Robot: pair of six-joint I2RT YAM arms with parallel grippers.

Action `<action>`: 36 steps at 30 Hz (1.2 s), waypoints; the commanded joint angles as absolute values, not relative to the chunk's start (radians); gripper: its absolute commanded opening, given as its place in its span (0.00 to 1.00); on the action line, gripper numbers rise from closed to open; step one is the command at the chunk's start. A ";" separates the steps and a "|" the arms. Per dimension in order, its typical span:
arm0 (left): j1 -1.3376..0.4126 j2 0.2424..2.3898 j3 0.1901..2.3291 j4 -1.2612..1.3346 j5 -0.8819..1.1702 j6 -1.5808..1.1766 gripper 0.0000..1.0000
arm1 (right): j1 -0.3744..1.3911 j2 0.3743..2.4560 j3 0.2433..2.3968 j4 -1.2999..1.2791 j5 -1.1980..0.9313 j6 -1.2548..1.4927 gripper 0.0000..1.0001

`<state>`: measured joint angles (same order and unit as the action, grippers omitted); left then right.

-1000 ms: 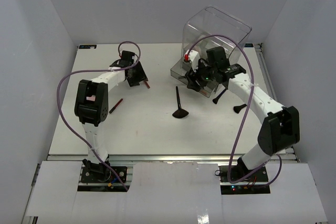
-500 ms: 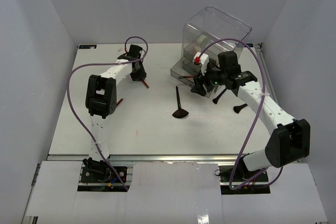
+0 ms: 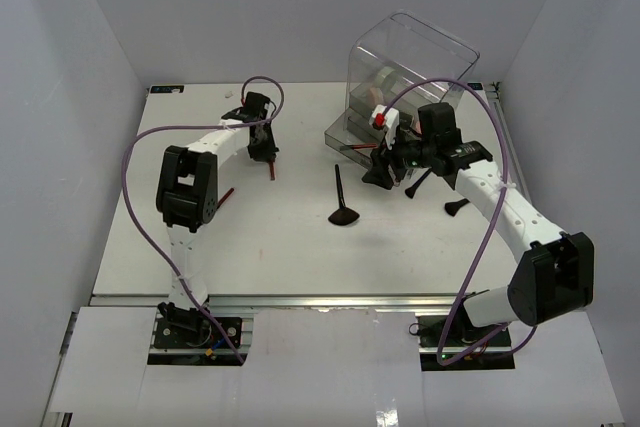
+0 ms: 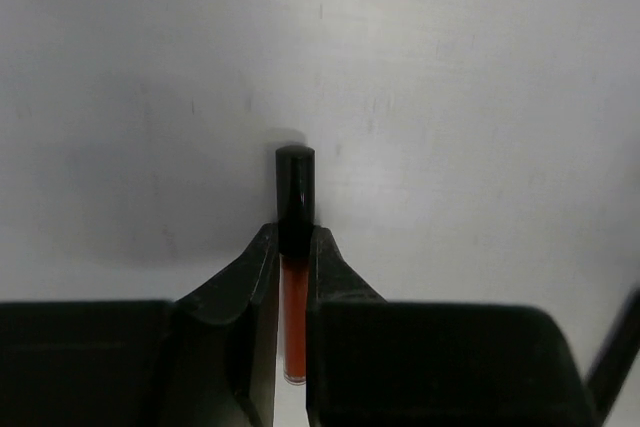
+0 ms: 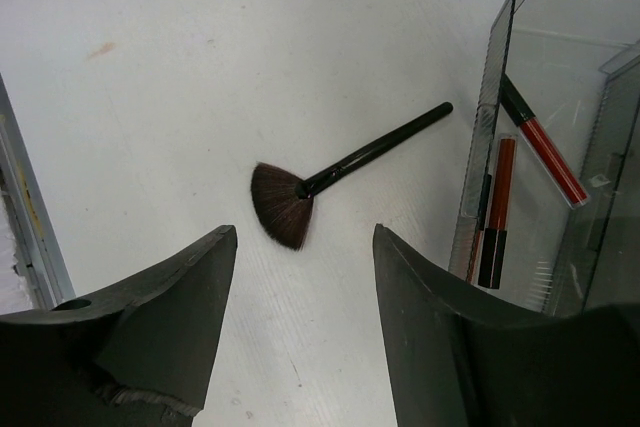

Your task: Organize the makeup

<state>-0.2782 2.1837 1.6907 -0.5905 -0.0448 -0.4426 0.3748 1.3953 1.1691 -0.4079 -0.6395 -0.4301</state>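
Left gripper [image 4: 293,237] has closed on the red stick [image 4: 293,317], cap pointing outward.

A flat white table [image 3: 300,247] is carrying everything. A black-handled fan-headed brush [image 3: 343,201] is lying near its middle. A thin dark-red pencil stick [image 3: 225,196] is lying at the left, and a black-capped red stick [image 4: 296,182] is sitting farther back. A large clear plastic drawer box [image 3: 415,57] is standing at the back right, with a short black brush [image 3: 457,208] lying in front of it.
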 commanded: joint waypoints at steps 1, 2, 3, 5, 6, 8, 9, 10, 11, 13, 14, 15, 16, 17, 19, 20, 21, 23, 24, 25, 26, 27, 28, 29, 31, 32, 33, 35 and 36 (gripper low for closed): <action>-0.287 1.956 1.538 -0.470 0.243 -0.500 0.00 | 0.355 1.360 1.156 -0.376 -0.713 -0.443 0.63; -0.287 1.920 1.508 -0.429 0.302 -0.520 0.00 | 0.350 1.358 1.154 -0.376 -0.714 -0.444 0.63; -0.290 1.889 1.485 -0.394 0.355 -0.539 0.00 | 0.345 1.355 1.153 -0.376 -0.715 -0.445 0.63; -0.303 1.851 1.460 -0.320 0.425 -0.605 0.00 | 0.338 1.349 1.148 -0.369 -0.720 -0.442 0.63; -0.311 1.838 1.451 -0.281 0.453 -0.638 0.00 | 0.333 1.346 1.145 -0.366 -0.723 -0.442 0.63; -0.334 1.828 1.435 -0.196 0.501 -0.707 0.00 | 0.322 1.341 1.143 -0.365 -0.733 -0.442 0.64; -0.346 1.829 1.429 -0.148 0.520 -0.749 0.00 | 0.318 1.339 1.142 -0.365 -0.736 -0.441 0.64; -0.357 1.831 1.425 -0.103 0.535 -0.788 0.00 | 0.313 1.336 1.141 -0.364 -0.739 -0.440 0.64; -0.372 1.843 1.434 -0.078 0.539 -0.812 0.00 | 0.306 1.331 1.139 -0.361 -0.742 -0.438 0.64; -0.401 1.885 1.470 -0.020 0.533 -0.872 0.00 | 0.289 1.319 1.132 -0.355 -0.746 -0.437 0.64; -0.412 1.906 1.511 -0.009 0.524 -0.892 0.00 | 0.283 1.313 1.129 -0.352 -0.750 -0.435 0.64; -0.424 1.933 1.545 -0.009 0.519 -0.913 0.00 | 0.274 1.307 1.126 -0.349 -0.755 -0.433 0.64; -0.437 1.962 1.584 -0.008 0.505 -0.934 0.00 | 0.263 1.298 1.122 -0.347 -0.760 -0.431 0.64; -0.451 1.991 1.621 -0.008 0.489 -0.954 0.00 | 0.250 1.288 1.118 -0.345 -0.767 -0.430 0.64; -0.472 2.052 1.679 -0.008 0.465 -0.984 0.01 | 0.229 1.279 1.110 -0.343 -0.785 -0.428 0.64; -0.480 2.075 1.708 -0.013 0.452 -0.991 0.03 | 0.221 1.274 1.107 -0.342 -0.791 -0.428 0.64; -0.489 2.103 1.750 -0.031 0.435 -0.995 0.07 | 0.212 1.270 1.103 -0.342 -0.797 -0.427 0.64; -0.504 2.143 1.826 -0.066 0.409 -1.002 0.17 | 0.197 1.263 1.097 -0.342 -0.807 -0.426 0.64; -0.508 2.163 1.846 -0.075 0.406 -1.007 0.24 | 0.191 1.260 1.095 -0.342 -0.810 -0.426 0.64; -0.511 2.185 1.861 -0.082 0.405 -1.011 0.32 | 0.187 1.258 1.094 -0.342 -0.813 -0.427 0.64; -0.511 2.193 1.869 -0.086 0.408 -1.014 0.40 | 0.184 1.255 1.092 -0.342 -0.816 -0.428 0.64; -0.512 2.199 1.872 -0.086 0.413 -1.017 0.45 | 0.181 1.254 1.092 -0.342 -0.817 -0.428 0.64; -0.512 2.203 1.874 -0.085 0.416 -1.018 0.49 | 0.179 1.253 1.092 -0.342 -0.818 -0.428 0.64; -0.512 2.200 1.870 -0.084 0.415 -1.014 0.51 | 0.178 1.253 1.090 -0.342 -0.820 -0.428 0.64; -0.512 2.177 1.860 -0.079 0.412 -0.997 0.54 | 0.176 1.254 1.089 -0.342 -0.823 -0.428 0.64; -0.512 2.162 1.854 -0.079 0.408 -0.984 0.54 | 0.175 1.254 1.088 -0.342 -0.824 -0.429 0.64; -0.512 2.147 1.848 -0.079 0.403 -0.970 0.55 | 0.175 1.255 1.088 -0.342 -0.826 -0.429 0.65; -0.512 2.108 1.842 -0.097 0.375 -0.909 0.55 | 0.175 1.256 1.087 -0.345 -0.841 -0.433 0.65; -0.512 2.087 1.844 -0.135 0.356 -0.838 0.55 | 0.175 1.255 1.087 -0.349 -0.856 -0.446 0.65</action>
<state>-0.5142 2.2313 1.8282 -0.0859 0.4134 -0.9831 0.1803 1.2819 1.0956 -0.3730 -0.7949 -0.4286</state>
